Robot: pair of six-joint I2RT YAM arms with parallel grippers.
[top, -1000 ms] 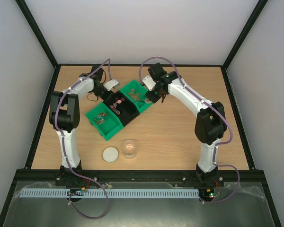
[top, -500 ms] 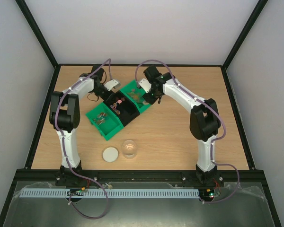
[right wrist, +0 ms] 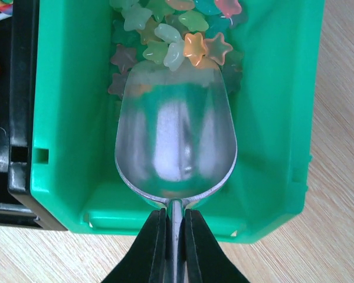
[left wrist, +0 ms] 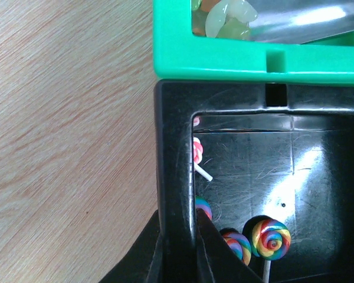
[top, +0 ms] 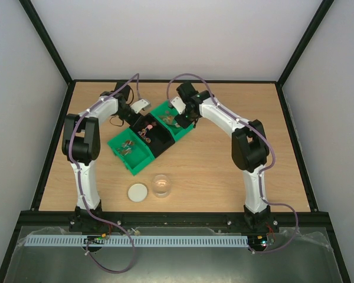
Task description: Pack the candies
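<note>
The candies [right wrist: 177, 41] are small star-shaped sweets in green, orange, pink and brown, heaped at the far end of a green bin [right wrist: 271, 118]. My right gripper [right wrist: 175, 215] is shut on the handle of a metal scoop [right wrist: 176, 141]. The empty scoop bowl lies inside that bin with its front edge touching the heap. My left gripper [left wrist: 178, 230] is shut on the side wall of the black bin [left wrist: 176, 147], which holds rainbow lollipops [left wrist: 271, 239]. In the top view both grippers, left [top: 134, 120] and right [top: 180, 120], are at the row of bins.
Three bins stand in a diagonal row: a green one [top: 130, 154] at the left, the black one [top: 155, 141] in the middle, the candy bin [top: 164, 111] at the right. A small clear jar [top: 161, 185] and its white lid [top: 137, 192] stand nearer the front.
My right arm has swung left and brought the scoop further over and into the right green bin. The left arm has hardly moved.
</note>
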